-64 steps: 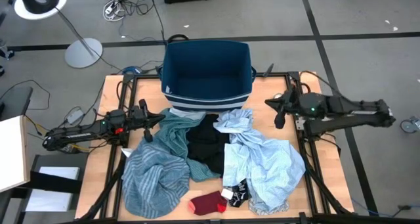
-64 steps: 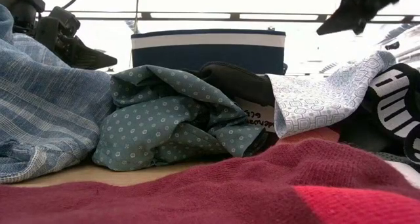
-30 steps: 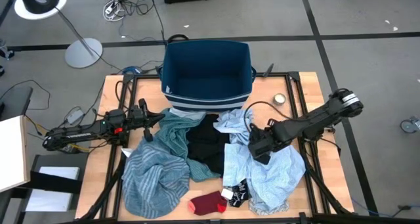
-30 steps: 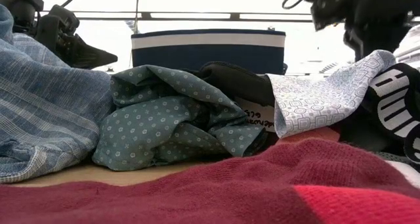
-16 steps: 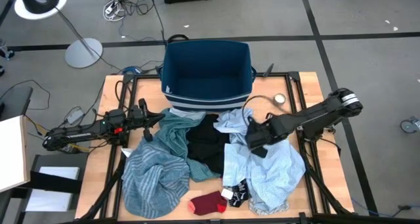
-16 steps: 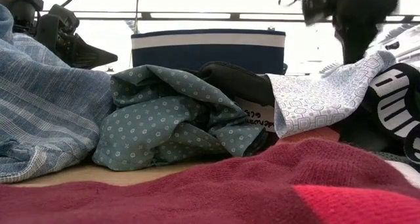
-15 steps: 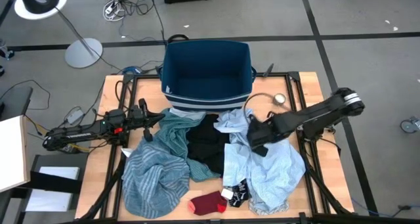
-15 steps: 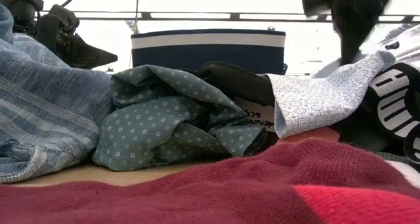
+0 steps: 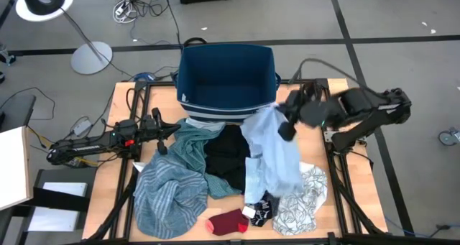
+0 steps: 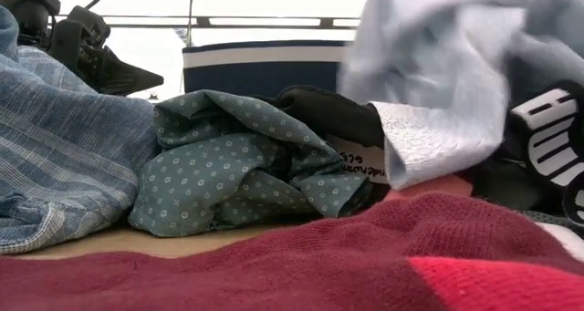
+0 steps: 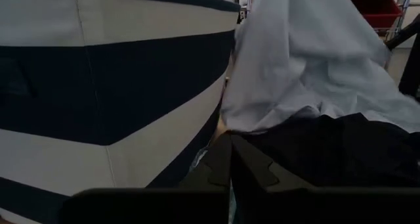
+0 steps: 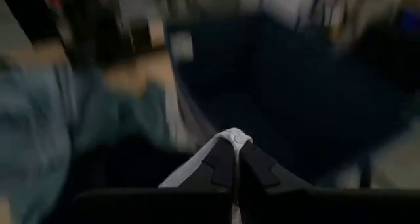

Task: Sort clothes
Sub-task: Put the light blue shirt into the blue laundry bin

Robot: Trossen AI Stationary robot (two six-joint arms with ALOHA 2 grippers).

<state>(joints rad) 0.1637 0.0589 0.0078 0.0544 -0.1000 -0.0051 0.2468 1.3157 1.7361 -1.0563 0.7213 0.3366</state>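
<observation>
Two arms face each other. Your right gripper (image 9: 284, 128) is clenched on the light blue shirt (image 9: 277, 155), lifted beside the bin (image 9: 227, 78) above the pile. Your left gripper (image 9: 159, 130) waits pinched together near the teal shirt (image 9: 167, 187).

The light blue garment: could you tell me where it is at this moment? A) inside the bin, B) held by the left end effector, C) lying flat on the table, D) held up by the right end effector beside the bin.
D: the right end effector is shut on the light blue garment, which hangs from it beside the navy bin.
</observation>
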